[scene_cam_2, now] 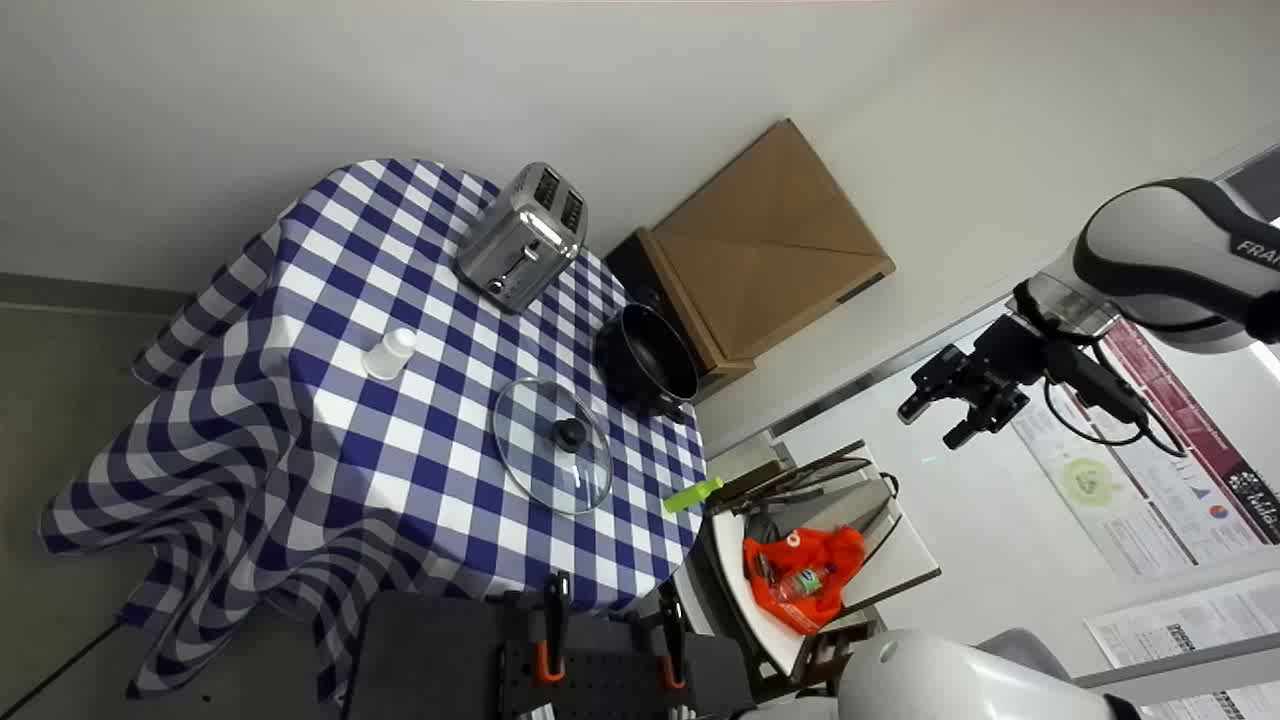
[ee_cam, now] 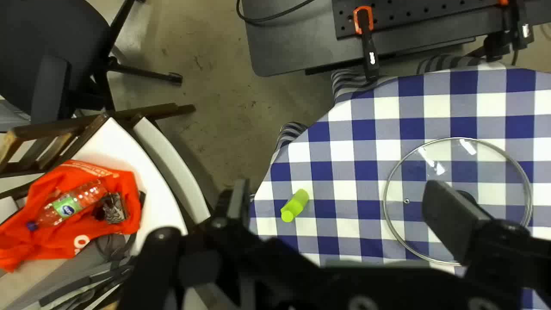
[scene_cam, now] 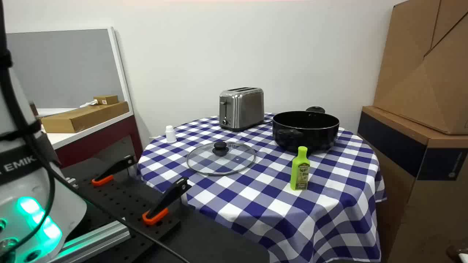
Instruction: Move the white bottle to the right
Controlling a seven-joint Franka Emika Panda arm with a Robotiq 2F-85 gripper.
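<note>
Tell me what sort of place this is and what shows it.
Probably a lab or office with a mock kitchen set up in it: clamps on a perforated black board, a printed poster, and a toaster on a checked tablecloth.

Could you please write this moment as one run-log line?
gripper: open, empty, in midair; white bottle: upright on tablecloth, untouched; green bottle: upright; lid: off pot

White bottle [scene_cam_2: 388,356] — plastic; toaster [scene_cam: 242,109] — glossy metal; matt tablecloth [scene_cam: 263,204].
</note>
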